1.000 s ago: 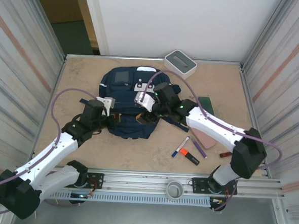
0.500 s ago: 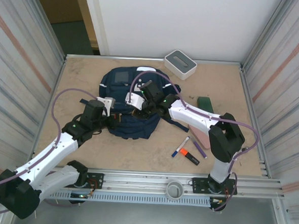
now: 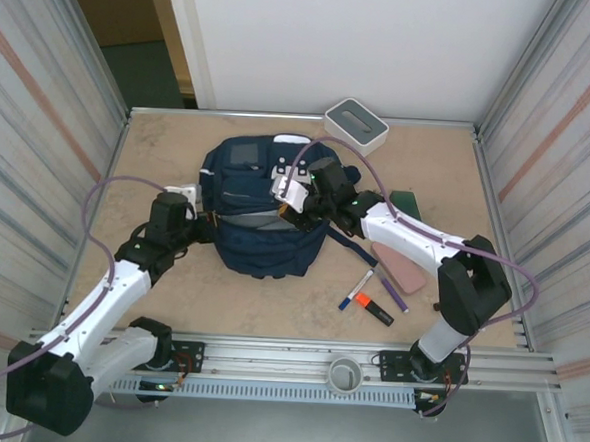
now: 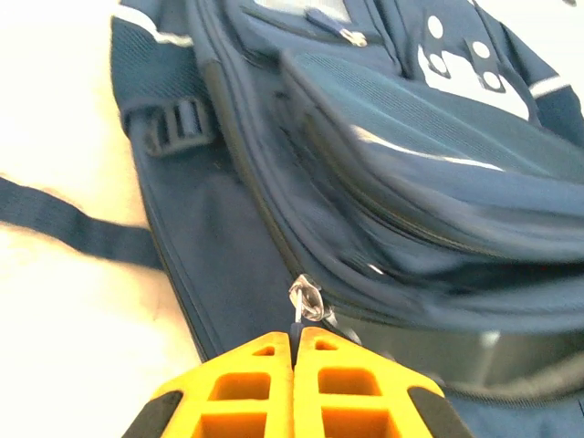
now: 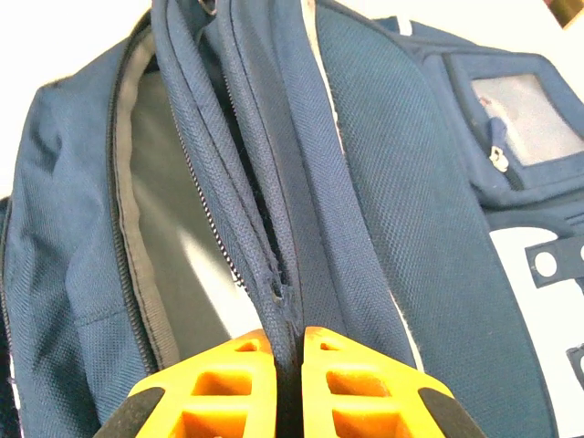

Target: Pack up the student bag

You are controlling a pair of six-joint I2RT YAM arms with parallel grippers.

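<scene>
Nearest, the left end effector (image 4: 294,345) was pinched tight on a zipper pull (image 4: 306,299) at the left side of the student bag (image 3: 256,249). Over the bag's middle, the right end effector (image 5: 288,342) clamped a fold of its opened rim, grey lining (image 5: 182,228) showing. The bag lay mid-table (image 3: 170,138); a white-grey box (image 3: 356,125) sat beyond it.

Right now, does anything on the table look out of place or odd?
Nothing spilled or damaged. The student bag gapes open, its opening edge pinched in the right end effector, its zipper pull clamped in the left end effector.
</scene>
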